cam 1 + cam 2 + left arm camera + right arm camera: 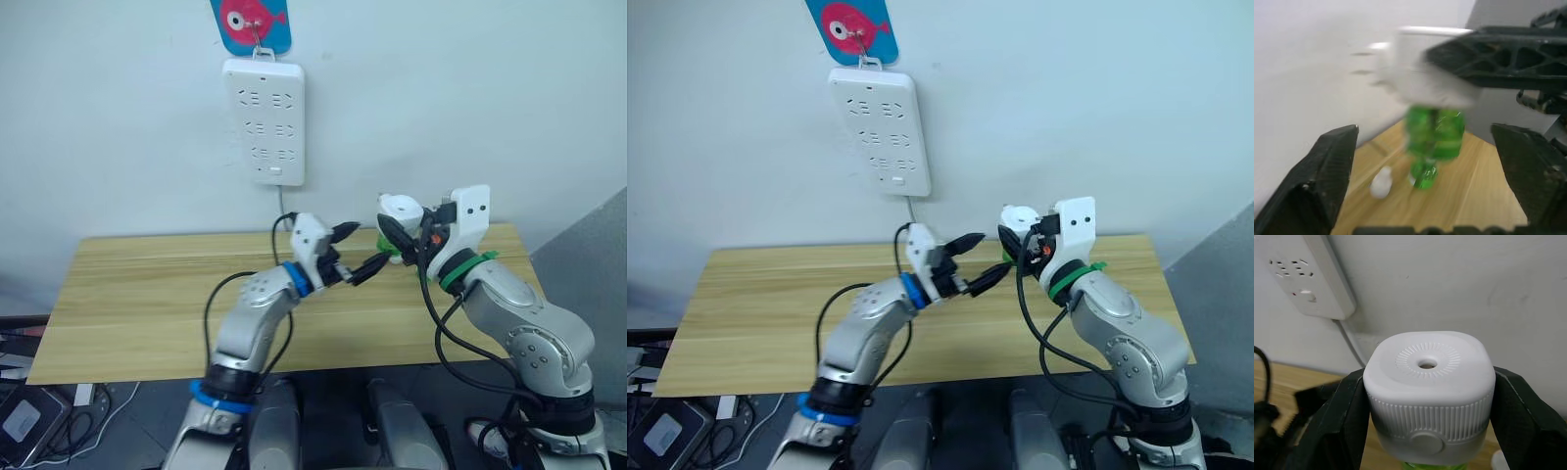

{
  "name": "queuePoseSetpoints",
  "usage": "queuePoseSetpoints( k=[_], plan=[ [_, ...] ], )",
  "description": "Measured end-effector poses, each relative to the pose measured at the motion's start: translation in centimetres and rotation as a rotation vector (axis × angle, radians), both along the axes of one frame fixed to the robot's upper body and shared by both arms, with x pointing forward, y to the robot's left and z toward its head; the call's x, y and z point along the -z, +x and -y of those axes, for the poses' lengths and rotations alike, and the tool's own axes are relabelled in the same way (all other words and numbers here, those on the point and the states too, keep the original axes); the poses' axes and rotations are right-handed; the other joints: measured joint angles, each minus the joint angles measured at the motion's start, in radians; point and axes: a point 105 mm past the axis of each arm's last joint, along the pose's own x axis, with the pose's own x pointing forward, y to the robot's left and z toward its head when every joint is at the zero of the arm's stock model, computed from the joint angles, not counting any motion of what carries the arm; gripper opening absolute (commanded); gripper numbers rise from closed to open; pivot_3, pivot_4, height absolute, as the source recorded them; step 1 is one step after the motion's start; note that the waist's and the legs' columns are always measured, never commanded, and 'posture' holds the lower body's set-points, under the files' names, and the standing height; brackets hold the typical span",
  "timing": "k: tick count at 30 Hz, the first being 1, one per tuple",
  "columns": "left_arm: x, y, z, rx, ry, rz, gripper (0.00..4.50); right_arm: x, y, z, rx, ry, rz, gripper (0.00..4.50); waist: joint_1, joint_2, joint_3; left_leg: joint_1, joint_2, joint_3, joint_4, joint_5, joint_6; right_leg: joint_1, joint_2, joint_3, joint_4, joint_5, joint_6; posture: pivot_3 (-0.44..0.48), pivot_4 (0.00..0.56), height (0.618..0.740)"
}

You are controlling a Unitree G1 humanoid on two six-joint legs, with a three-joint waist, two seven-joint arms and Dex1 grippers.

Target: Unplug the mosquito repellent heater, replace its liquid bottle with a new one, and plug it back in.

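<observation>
- Left eye view: we see a pale wooden table point(137, 294) across the middle, with a white multi-socket power strip point(265, 121) on the plain wall at upper centre.
- Our right gripper point(409, 243) grasps the small white rounded plastic heater point(1429, 394) right of centre; our left gripper point(355, 251) is released beside it.

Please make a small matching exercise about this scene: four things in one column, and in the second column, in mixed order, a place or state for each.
Things:
1. heater
2. power strip
3. left gripper
4. green bottle

Places or states:
A. hangs on the wall
B. open, beside the heater
C. held between the fingers of the right gripper
D. attached under the heater

Pairs: 1-C, 2-A, 3-B, 4-D
</observation>
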Motion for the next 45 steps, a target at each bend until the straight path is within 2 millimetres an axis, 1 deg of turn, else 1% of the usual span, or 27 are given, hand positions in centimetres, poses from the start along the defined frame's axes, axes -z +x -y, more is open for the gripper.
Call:
queuePoseSetpoints(
  k=[2,3,5,7,10,13,15,18,22,26,30,32,36,38,41,45],
  plan=[
    [-0.1,-0.4,-2.0,-0.035,0.001,-0.021,4.5,0.1,-0.1,-0.1,-0.018,-0.016,0.014,3.02,0.002,0.0,0.0,0.0,0.0,0.0,0.0,0.0,-0.001,0.0,0.0,0.0,0.0,0.0,0.0,0.162,0.215,0.74],
    [-0.5,-0.2,-3.2,-0.067,0.008,-0.014,4.5,0.0,-0.2,-0.4,-0.036,-0.023,0.022,3.02,0.006,0.0,-0.001,0.0,0.0,0.0,0.0,0.001,-0.001,0.0,0.0,0.0,0.0,0.0,0.0,0.169,0.214,0.74],
    [-1.9,0.3,-5.4,-0.137,0.017,0.019,4.5,0.0,-0.4,-0.9,-0.075,-0.021,0.032,3.02,0.008,-0.003,-0.002,0.0,-0.001,0.0,0.0,0.002,-0.001,0.0,0.0,0.0,0.0,0.0,-0.001,0.202,0.211,0.74],
    [-3.8,1.1,-7.5,-0.196,0.044,0.08,4.5,0.0,-0.7,-1.3,-0.115,-0.013,0.036,3.02,0.014,-0.007,-0.005,0.0,-0.001,0.0,0.0,0.003,-0.001,0.001,0.0,-0.001,0.0,0.001,-0.001,0.214,0.21,0.74],
    [-6.9,2.8,-9.3,-0.243,0.062,0.172,4.5,-0.1,-0.9,-1.8,-0.148,0.011,0.037,3.02,0.033,-0.009,-0.009,0.0,-0.001,0.0,0.001,0.003,-0.001,0.001,0.0,-0.001,0.0,0.001,-0.001,0.221,0.209,0.74],
    [-9.4,4.4,-10.0,-0.266,0.068,0.254,4.5,-0.3,-0.8,-2.1,-0.164,0.024,0.044,3.02,0.043,-0.011,-0.01,-0.001,-0.002,0.0,0.0,0.003,-0.001,0.001,-0.001,-0.001,-0.002,0.001,-0.001,0.217,0.21,0.74],
    [-9.9,5.3,-10.1,-0.272,0.081,0.287,4.5,-0.5,-0.8,-2.1,-0.164,0.031,0.048,3.02,0.045,-0.011,-0.011,-0.001,-0.002,0.001,-0.001,0.003,-0.001,0.001,-0.001,-0.001,-0.003,0.001,-0.001,0.202,0.209,0.74],
    [-9.9,6.8,-10.0,-0.279,0.1,0.305,4.5,-0.7,-0.7,-2.1,-0.159,0.041,0.056,3.02,0.048,-0.011,-0.011,-0.001,-0.001,0.0,-0.003,0.003,-0.001,0.0,-0.001,-0.002,-0.004,0.003,-0.004,0.184,0.207,0.74],
    [-9.7,7.7,-9.5,-0.25,0.119,0.326,4.5,-0.9,-0.4,-1.3,-0.123,0.047,0.06,3.02,0.05,-0.011,-0.012,-0.001,-0.001,-0.001,-0.005,0.003,-0.001,0.0,-0.001,-0.003,-0.003,0.004,-0.006,0.171,0.202,0.74],
    [-9.5,8.1,-8.9,-0.197,0.134,0.328,4.5,-0.9,-0.3,-1.1,-0.102,0.05,0.059,3.02,0.06,-0.011,-0.014,-0.001,-0.001,-0.001,-0.005,0.004,-0.002,0.0,-0.001,-0.004,-0.003,0.004,-0.006,0.158,0.197,0.74],
    [-8.7,8.1,-7.7,-0.108,0.154,0.317,4.5,-0.9,-0.4,-1.1,-0.093,0.05,0.057,3.02,0.056,-0.012,-0.014,-0.001,-0.001,0.0,-0.005,0.004,-0.001,0.0,-0.001,-0.002,-0.004,0.004,-0.006,0.154,0.195,0.74],
    [-8.5,8.0,-7.4,-0.081,0.159,0.309,4.5,-1.0,-0.4,-1.0,-0.089,0.049,0.06,3.02,0.054,-0.012,-0.015,-0.001,-0.001,0.0,-0.005,0.004,-0.001,0.0,-0.001,-0.003,-0.004,0.004,-0.006,0.154,0.195,0.74],
    [-8.8,7.9,-6.9,-0.042,0.153,0.307,4.5,-1.1,-0.5,-1.0,-0.088,0.043,0.065,3.02,0.053,-0.012,-0.015,-0.001,-0.001,-0.001,-0.005,0.004,-0.001,0.0,-0.001,-0.003,-0.003,0.004,-0.006,0.155,0.191,0.74],
    [-8.7,7.7,-6.6,0.0,0.139,0.279,4.5,-1.1,-0.7,-1.0,-0.091,0.033,0.064,3.02,0.053,-0.012,-0.015,-0.001,-0.001,-0.001,-0.005,0.004,-0.001,0.0,-0.001,-0.003,-0.003,0.004,-0.006,0.154,0.189,0.74],
    [-8.7,7.5,-6.3,0.043,0.117,0.242,3.9,-1.1,-0.8,-1.1,-0.096,0.026,0.061,3.02,0.053,-0.012,-0.016,-0.001,-0.001,-0.001,-0.005,0.004,-0.001,0.0,-0.001,-0.003,-0.003,0.004,-0.006,0.15,0.188,0.74],
    [-8.8,7.5,-6.2,0.066,0.07,0.183,2.67,-1.0,-0.9,-1.2,-0.098,0.02,0.052,3.02,0.053,-0.012,-0.018,-0.001,-0.001,-0.001,-0.005,0.004,-0.001,0.0,-0.001,-0.004,-0.002,0.004,-0.006,0.142,0.189,0.74]
  ],
)
